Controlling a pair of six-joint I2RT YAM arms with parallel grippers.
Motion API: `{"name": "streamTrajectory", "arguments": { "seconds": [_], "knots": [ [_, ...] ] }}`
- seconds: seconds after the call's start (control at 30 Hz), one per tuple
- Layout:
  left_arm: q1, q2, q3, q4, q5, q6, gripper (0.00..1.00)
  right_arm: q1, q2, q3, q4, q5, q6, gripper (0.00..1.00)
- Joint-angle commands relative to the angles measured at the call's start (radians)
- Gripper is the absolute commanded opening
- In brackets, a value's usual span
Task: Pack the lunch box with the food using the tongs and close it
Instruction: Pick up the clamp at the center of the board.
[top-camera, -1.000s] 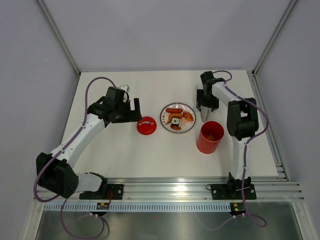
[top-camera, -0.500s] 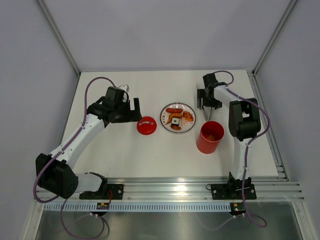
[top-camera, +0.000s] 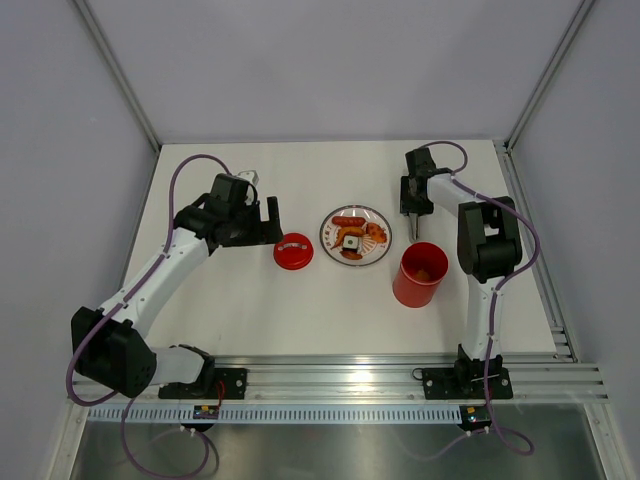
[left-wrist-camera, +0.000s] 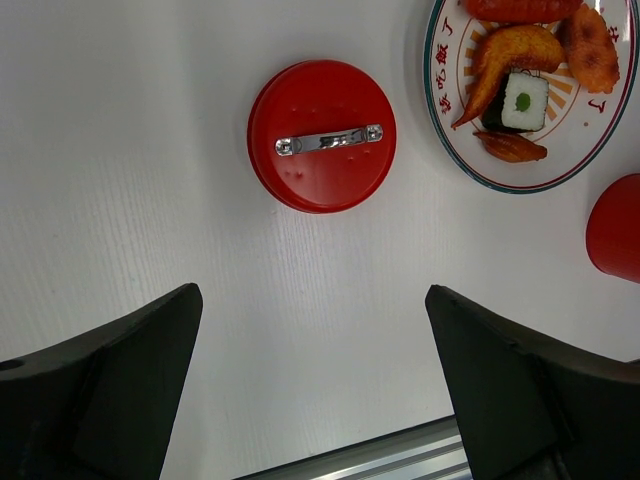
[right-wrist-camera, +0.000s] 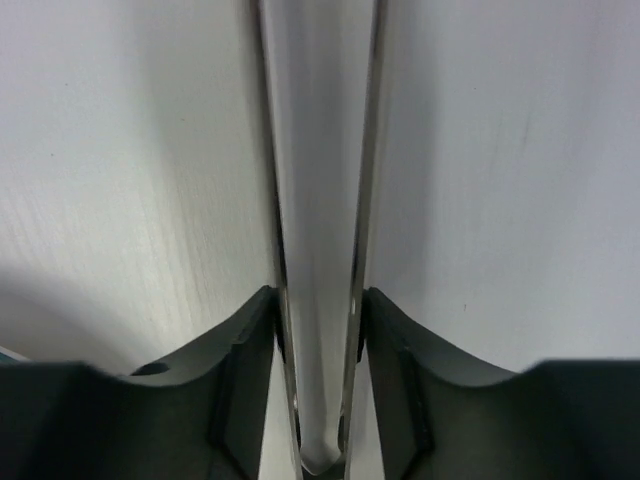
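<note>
The right tool (top-camera: 412, 210) sits at the far right of the table (top-camera: 230, 310) in the overhead view. The tongs (top-camera: 414, 229) run out from it toward the open lunch box (top-camera: 420, 275), which stands just beside the plate (top-camera: 324, 238). That spot probably keeps each carry short. The food (top-camera: 351, 231) appears to be on the plate except for a piece already in the lunch box, so packing has begun. The left tool (top-camera: 271, 221) hangs near the lid (top-camera: 293, 250), which lies flat left of the plate and apart from the tub, presumably waiting for the closing step.

From the left wrist, the left tool (left-wrist-camera: 312, 300) has its fingers spread wide with nothing between them. Beyond it are the lid (left-wrist-camera: 322, 135), with its pale handle (left-wrist-camera: 330, 140) facing up, the plate's rim (left-wrist-camera: 433, 95), the black-and-white roll (left-wrist-camera: 520, 100) and an edge of the lunch box (left-wrist-camera: 615, 225).

From the right wrist, the right tool (right-wrist-camera: 317, 296) is closed narrowly on the tongs (right-wrist-camera: 318, 150), one pad pressing each metal arm. The arms lie close together and reach away over the table (right-wrist-camera: 120, 150). Whether the tongs are lifted clear of the table is hard to judge here. Gripping across both arms likely lets a squeeze close the tips.
</note>
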Motion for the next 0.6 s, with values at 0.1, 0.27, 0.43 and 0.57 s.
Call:
{"name": "streamTrajectory", "arguments": {
  "seconds": [0.1, 0.27, 0.43, 0.57],
  "knots": [
    [0.004, -0.036, 0.003, 0.006, -0.007, 0.003, 0.99, -0.003, -0.079, 0.032, -0.058, 0.003, 0.002, 0.23],
    [0.004, -0.029, -0.004, 0.019, 0.013, -0.006, 0.99, -0.003, -0.118, 0.213, -0.232, 0.002, 0.027, 0.13],
    [0.004, -0.025, -0.009, 0.027, 0.012, -0.009, 0.99, 0.0, -0.133, 0.423, -0.433, -0.133, 0.013, 0.11],
    [0.004, -0.012, -0.009, 0.033, 0.021, -0.01, 0.99, 0.034, -0.139, 0.523, -0.568, -0.207, -0.056, 0.13]
  ]
}}
